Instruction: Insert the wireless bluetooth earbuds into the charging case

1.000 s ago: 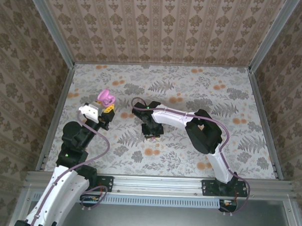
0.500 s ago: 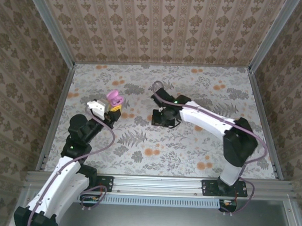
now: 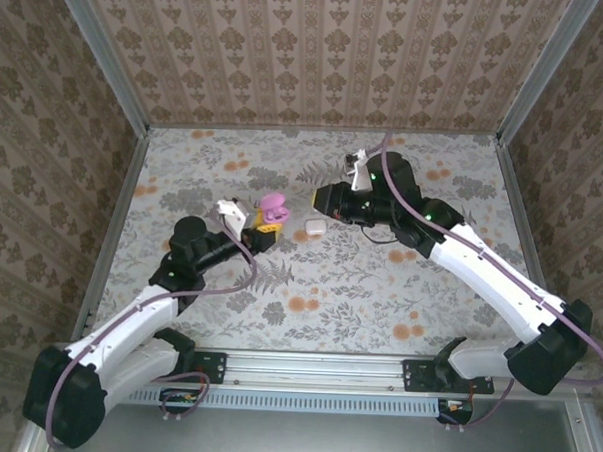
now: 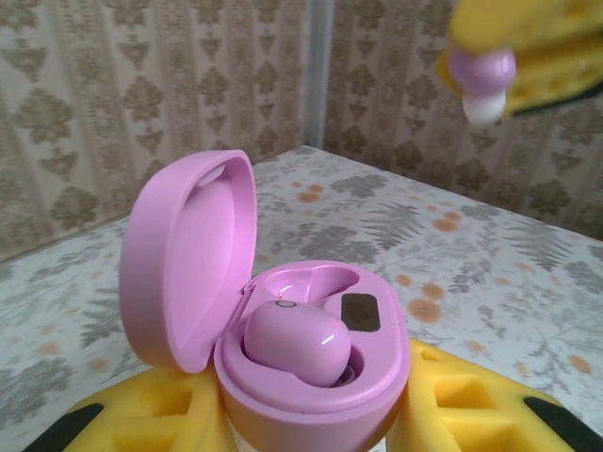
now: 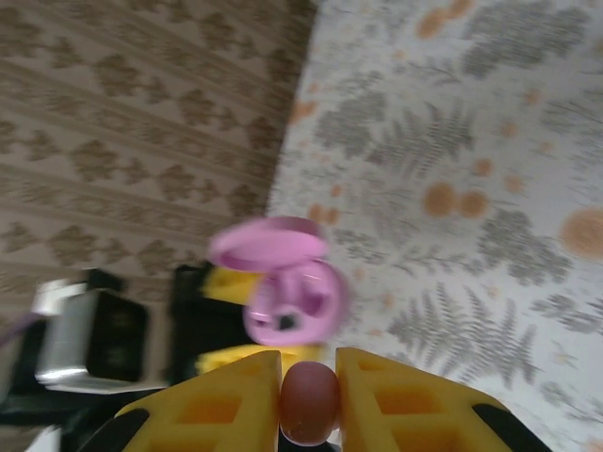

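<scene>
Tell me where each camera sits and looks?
Top: above and behind the arms, looking down at the table; both arms show.
Left wrist: on the left hand, looking over its yellow fingers at the open pink case it holds.
Right wrist: on the right hand, looking past its pinched earbud toward that case.
Shared: both wrist views show the case.

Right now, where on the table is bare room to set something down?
Free on the table: the near strip between the left arm and the right arm, and both far corners. Crowded: the middle, where the left gripper holding the open charging case, the white box and the right gripper pinching a pink earbud meet.
</scene>
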